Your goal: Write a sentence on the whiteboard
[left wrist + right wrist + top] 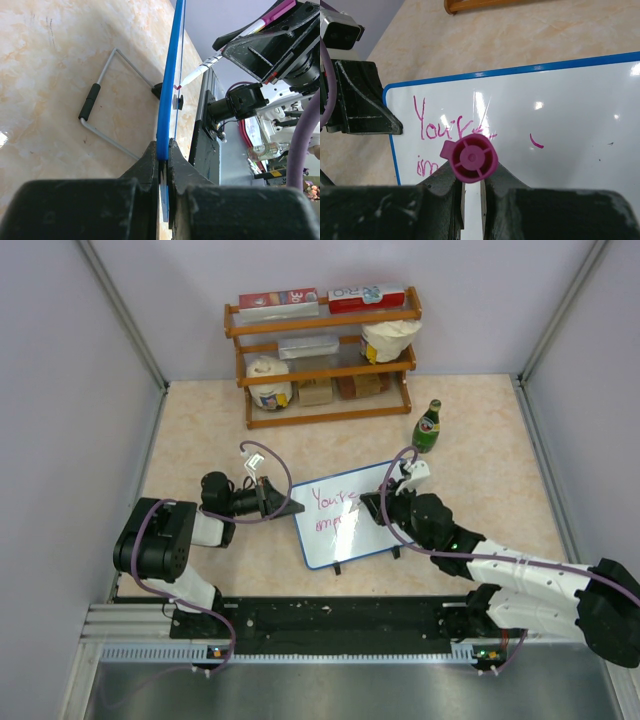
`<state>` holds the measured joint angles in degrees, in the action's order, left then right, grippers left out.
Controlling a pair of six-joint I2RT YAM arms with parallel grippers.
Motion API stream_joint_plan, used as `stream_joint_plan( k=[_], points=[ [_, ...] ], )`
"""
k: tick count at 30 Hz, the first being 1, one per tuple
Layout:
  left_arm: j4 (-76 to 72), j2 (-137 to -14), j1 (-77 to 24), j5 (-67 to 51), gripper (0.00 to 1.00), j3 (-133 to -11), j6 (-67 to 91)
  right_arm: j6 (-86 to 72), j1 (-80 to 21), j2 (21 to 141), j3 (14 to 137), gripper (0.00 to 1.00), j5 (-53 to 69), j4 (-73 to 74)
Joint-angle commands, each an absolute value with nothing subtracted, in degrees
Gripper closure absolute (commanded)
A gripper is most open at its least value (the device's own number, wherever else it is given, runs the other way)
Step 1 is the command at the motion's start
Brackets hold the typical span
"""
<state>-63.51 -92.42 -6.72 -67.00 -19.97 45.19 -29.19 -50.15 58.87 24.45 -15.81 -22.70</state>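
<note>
Whiteboard (345, 525): standing propped near the middle of the table (480, 460), closer to its near edge than its far edge, white face turning toward the right arm.
Left gripper (164, 150): clamping the board's blue left edge, its jaws closing tightly on the frame.
Right gripper (473, 176): gripping a pink marker (202, 71) by the barrel, the butt end facing the wrist camera.
Board to marker: the tip is pointing into the white face and appears to be touching it beside the first line.
Writing (445, 125): pink "You're" is running from the upper left, with "im" showing beneath.
Far edge: a wooden rack (325, 360) is standing there, a green bottle (428, 428) sitting near its right end.
</note>
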Motion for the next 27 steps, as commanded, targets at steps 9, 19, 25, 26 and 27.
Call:
stream_joint_plan(
  k=[9, 19, 25, 26, 27],
  points=[
    [-66.7, -93.4, -5.8, -64.0, 1.0, -19.8, 42.2, -28.9, -49.2, 57.9, 25.9, 1.0, -17.0, -22.1],
    [-66.8, -93.5, -5.8, -63.9, 1.0, -19.7, 42.4, -28.9, -49.2, 56.0, 25.0, 1.0, -16.3, -21.5],
    [-66.8, -93.5, -5.8, -63.9, 1.0, -19.8, 42.3, -29.5, -49.2, 54.3, 26.2, 1.0, -15.6, -21.1],
    [-66.8, -93.5, -5.8, -63.9, 1.0, -19.8, 42.3, -29.4, -49.2, 54.1, 26.3, 1.0, -15.9, -20.9],
    [-66.8, -93.6, -5.8, -63.9, 1.0, -19.8, 42.4, -29.0, -49.2, 54.1, 26.5, 1.0, -16.1, -20.7]
  ],
)
